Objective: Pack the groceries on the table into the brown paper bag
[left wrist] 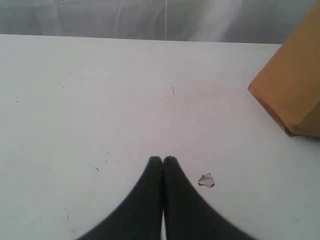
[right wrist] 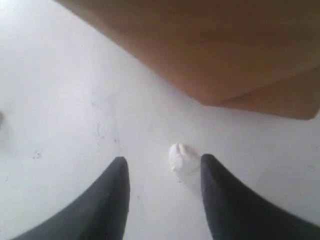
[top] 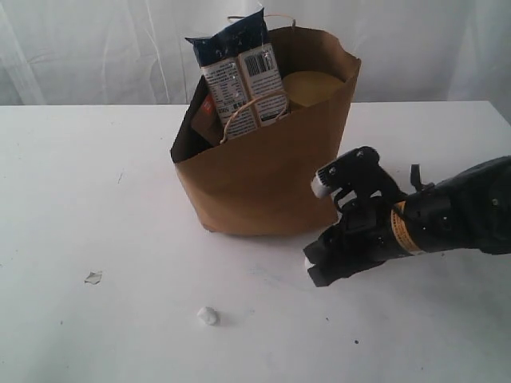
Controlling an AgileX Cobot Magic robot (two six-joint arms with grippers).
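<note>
White table [top: 72, 175], bag [top: 263, 191] contents half-hidden

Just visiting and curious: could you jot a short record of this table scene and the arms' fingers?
Bag: tall brown kraft paper bag, upright on the plain white tabletop
In bag: long blue-white packet sticking out; round gold lid behind it
Left fingers: shut, empty, over the table
Right fingers: open beside the bag, small white crumpled scrap between them
Loose groceries: none in view

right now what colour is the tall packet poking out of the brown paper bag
Long packet: dark blue and white, exterior view.
</note>
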